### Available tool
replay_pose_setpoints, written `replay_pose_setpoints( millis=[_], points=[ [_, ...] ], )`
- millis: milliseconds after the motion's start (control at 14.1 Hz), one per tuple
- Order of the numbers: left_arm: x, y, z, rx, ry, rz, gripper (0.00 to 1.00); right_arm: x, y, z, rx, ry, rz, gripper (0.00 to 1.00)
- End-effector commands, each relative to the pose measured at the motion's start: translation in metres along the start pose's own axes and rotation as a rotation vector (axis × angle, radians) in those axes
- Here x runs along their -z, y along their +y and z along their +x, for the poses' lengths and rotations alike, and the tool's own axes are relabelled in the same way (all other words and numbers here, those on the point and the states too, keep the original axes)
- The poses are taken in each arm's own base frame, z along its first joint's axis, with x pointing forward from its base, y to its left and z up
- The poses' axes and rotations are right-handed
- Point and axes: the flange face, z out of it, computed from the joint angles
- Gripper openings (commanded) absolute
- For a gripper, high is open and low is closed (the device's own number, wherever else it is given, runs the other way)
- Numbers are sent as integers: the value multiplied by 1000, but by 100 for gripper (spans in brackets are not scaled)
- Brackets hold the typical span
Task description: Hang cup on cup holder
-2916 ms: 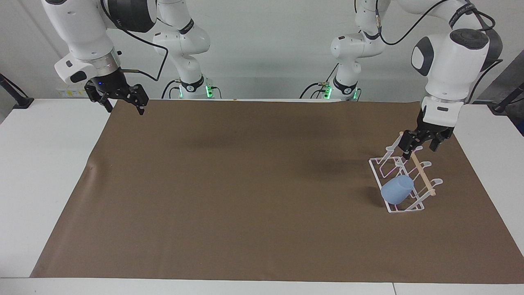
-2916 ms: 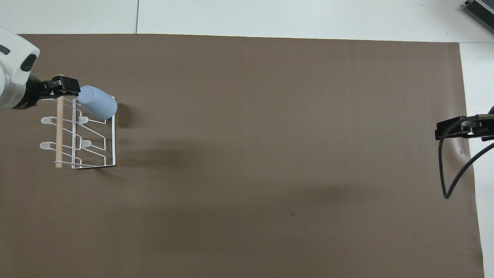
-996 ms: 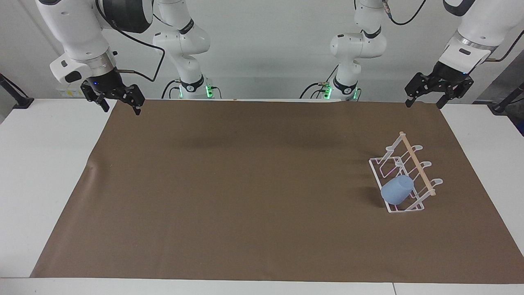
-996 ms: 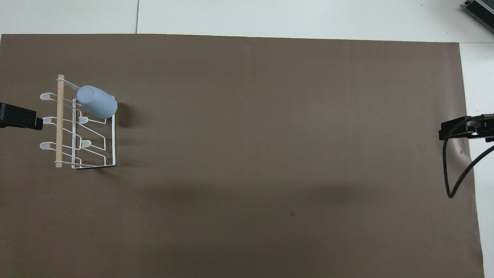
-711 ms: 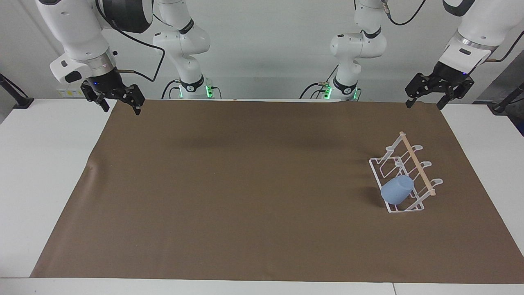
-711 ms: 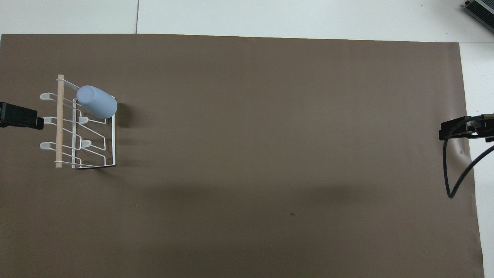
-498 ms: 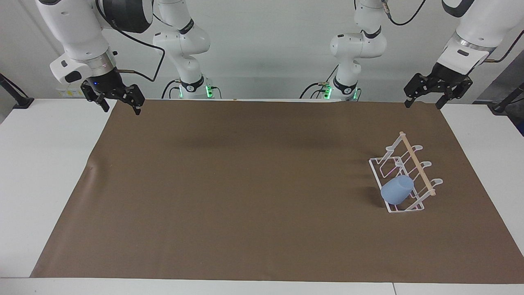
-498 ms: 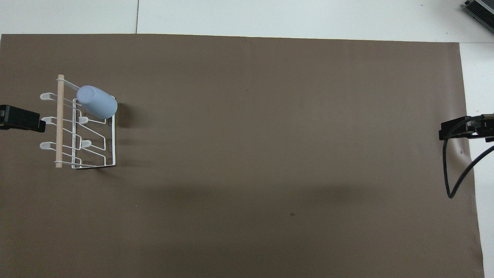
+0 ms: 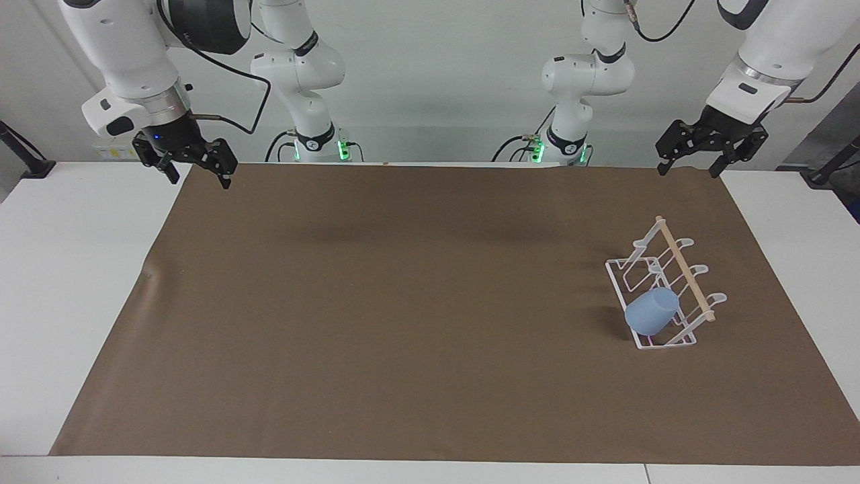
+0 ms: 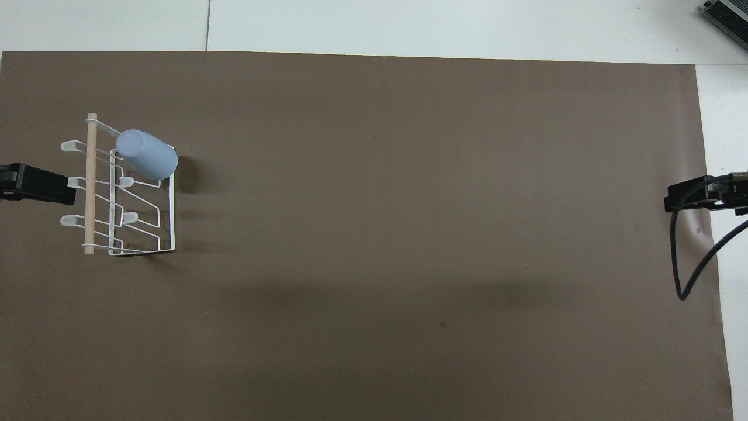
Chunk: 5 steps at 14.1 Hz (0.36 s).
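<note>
Already the small light-blue plastic cup [image 9: 652, 312] sat tilted on a prong of the white wire cup holder [image 9: 662, 286], toward the left arm's end. Left gripper [image 9: 692, 156] and right gripper [image 9: 199, 167] hung open, empty. Risk: a nudged rack could shed the cup.

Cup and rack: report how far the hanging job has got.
Done: the blue cup sits upside down and tilted on a prong of the white rack, at the rack's end farthest from the robots. In hand: nothing; the left gripper and right gripper are both open, empty and raised over the mat's left and right ends. Left: apparently nothing.
</note>
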Motion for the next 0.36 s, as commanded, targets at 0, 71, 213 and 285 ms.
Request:
replay_pose_setpoints(
  millis=[0, 71, 213, 285],
  points=[
    [-2, -2, -7, -14, -17, 5, 100, 0, 0, -7, -8, 10, 3, 100],
    [-2, -3, -6, -9, -14, 4, 100, 0, 0, -7, -8, 10, 3, 100],
    [-2, -2, -7, -1, -18, 0, 100, 0, 0, -7, -8, 10, 4, 100],
    [-2, -2, -7, 0, -22, 0, 100, 0, 0, -7, -8, 10, 3, 100]
  ],
)
